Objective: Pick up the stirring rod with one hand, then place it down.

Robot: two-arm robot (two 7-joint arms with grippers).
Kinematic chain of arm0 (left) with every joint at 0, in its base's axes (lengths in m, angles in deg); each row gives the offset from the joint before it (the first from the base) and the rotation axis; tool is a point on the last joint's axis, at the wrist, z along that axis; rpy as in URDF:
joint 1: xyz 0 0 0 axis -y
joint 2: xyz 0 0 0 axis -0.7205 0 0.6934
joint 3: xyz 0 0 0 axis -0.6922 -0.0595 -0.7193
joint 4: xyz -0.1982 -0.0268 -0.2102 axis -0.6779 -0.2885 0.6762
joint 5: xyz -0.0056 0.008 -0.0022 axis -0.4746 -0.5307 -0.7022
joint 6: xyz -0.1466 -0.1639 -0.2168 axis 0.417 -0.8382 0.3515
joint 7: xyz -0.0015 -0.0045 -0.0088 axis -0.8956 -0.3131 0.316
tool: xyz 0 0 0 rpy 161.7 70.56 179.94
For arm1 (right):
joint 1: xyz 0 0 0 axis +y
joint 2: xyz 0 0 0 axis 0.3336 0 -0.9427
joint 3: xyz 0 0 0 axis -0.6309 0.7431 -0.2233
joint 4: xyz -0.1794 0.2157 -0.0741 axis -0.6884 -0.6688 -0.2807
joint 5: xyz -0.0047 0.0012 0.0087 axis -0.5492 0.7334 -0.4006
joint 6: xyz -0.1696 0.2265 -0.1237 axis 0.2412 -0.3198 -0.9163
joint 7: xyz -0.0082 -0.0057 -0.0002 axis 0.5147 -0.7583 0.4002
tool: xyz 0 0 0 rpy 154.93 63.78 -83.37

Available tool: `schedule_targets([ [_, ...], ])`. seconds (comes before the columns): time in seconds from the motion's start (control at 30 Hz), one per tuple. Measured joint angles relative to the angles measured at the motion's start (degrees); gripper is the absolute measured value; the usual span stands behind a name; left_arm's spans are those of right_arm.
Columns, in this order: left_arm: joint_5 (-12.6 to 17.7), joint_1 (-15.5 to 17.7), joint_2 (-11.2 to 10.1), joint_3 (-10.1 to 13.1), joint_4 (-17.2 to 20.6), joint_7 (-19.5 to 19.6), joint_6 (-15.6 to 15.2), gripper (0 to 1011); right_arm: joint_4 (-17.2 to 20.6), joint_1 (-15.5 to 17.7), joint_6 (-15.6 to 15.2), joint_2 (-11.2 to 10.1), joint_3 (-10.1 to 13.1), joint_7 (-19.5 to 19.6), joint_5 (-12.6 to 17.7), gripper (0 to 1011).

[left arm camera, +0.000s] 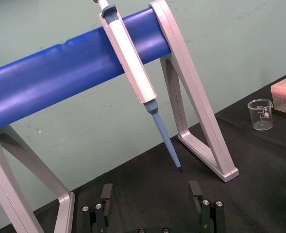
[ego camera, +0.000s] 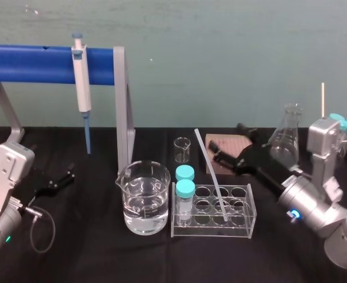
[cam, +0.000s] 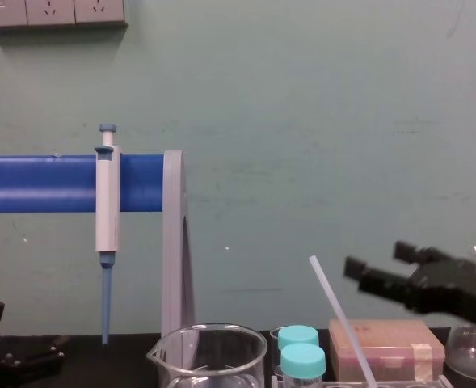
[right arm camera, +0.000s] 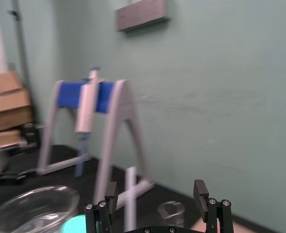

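White and translucent, so judging the stirring rod (ego camera: 209, 170) light, stiff, slippery, perhaps brittle. Hovering the right gripper (ego camera: 226, 142) with fingers apart, the rod leaning in the test-tube rack (ego camera: 251, 212) just ahead of them. Aiming for the free upper shaft, squeezing gently. Resting the left gripper (ego camera: 67, 177), fingers apart, well away.

No text, brand or number was legible. Small beaker (left arm camera: 262, 114), 1 o'clock from large beaker (ego camera: 142, 203), bore printed marks, unreadable.
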Motion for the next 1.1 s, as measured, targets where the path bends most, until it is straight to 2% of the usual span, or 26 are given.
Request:
schedule_targets([
  [0.1, 0.0, 0.0, 0.0, 0.0, 0.0, 0.0, 0.0, 1000, 3.8, 1.8, -0.3, -0.4, 2.4, 6.2, -2.8, 1000],
  [0.27, 0.0, 0.0, 0.0, 0.0, 0.0, 0.0, 0.0, 1000, 7.9, 4.7, -1.7, -0.5, 5.4, 14.3, -6.6, 1000],
  [0.37, 0.0, 0.0, 0.0, 0.0, 0.0, 0.0, 0.0, 1000, 8.9, 6.1, -3.9, -0.3, 6.9, 18.5, -8.6, 1000],
  [0.47, 0.0, 0.0, 0.0, 0.0, 0.0, 0.0, 0.0, 1000, 8.9, 7.2, -6.3, -0.1, 7.8, 20.6, -9.5, 1000],
  [0.77, 0.0, 0.0, 0.0, 0.0, 0.0, 0.0, 0.0, 1000, 5.9, 7.6, -10.7, 0.8, 8.5, 21.1, -10.6, 1000],
  [1.1, 0.0, 0.0, 0.0, 0.0, 0.0, 0.0, 0.0, 1000, 6.0, 7.6, -10.8, 0.8, 8.5, 21.1, -10.7, 1000],
])
